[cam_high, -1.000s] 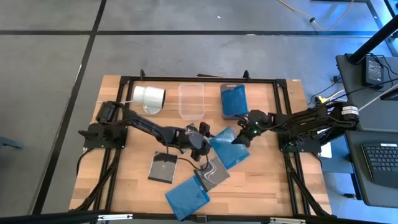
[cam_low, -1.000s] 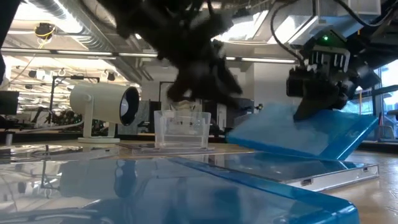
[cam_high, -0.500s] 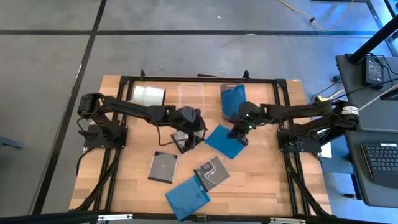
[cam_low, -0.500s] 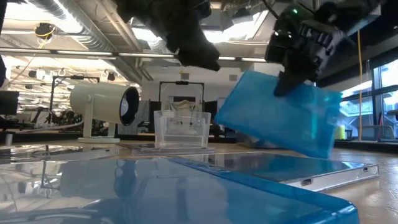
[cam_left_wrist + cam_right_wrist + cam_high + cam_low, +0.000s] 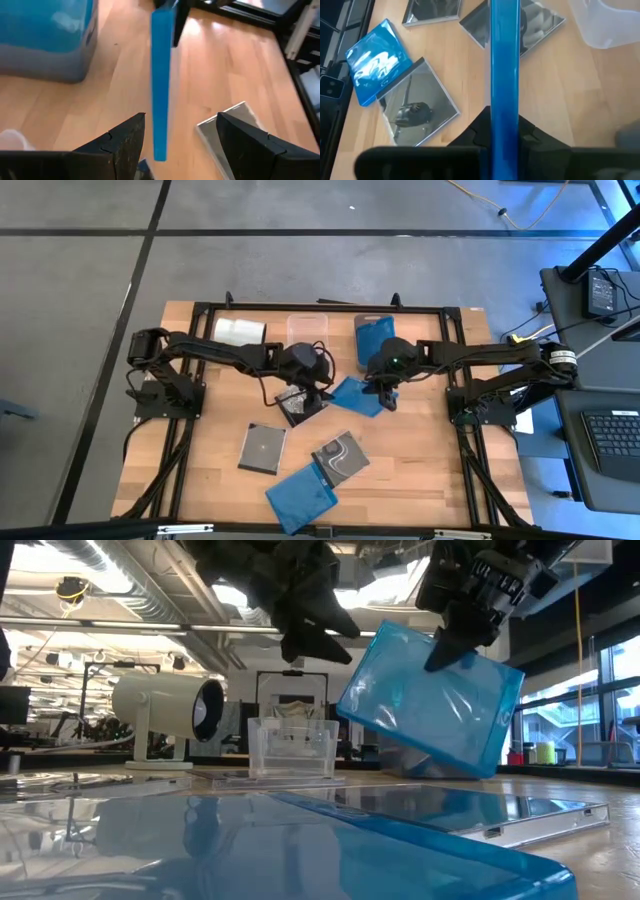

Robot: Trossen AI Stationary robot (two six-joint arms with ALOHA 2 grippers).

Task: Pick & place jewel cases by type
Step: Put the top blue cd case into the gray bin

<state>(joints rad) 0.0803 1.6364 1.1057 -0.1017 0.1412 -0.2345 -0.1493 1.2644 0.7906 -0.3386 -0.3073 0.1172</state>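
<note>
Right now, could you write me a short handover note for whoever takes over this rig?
Right gripper: shut on a blue case, held tilted in the air above the middle of the table.
Left gripper: open, holding nothing, hovering beside that case over a dark case.
Bins: the blue bin at the back already has blue in it; the clear bin beside it looks empty.
On the table: three dark cases (under the left gripper, front left, and one with a white swirl) and one blue case at the front edge.
Left to do: bin the held blue case, then the other four.
</note>
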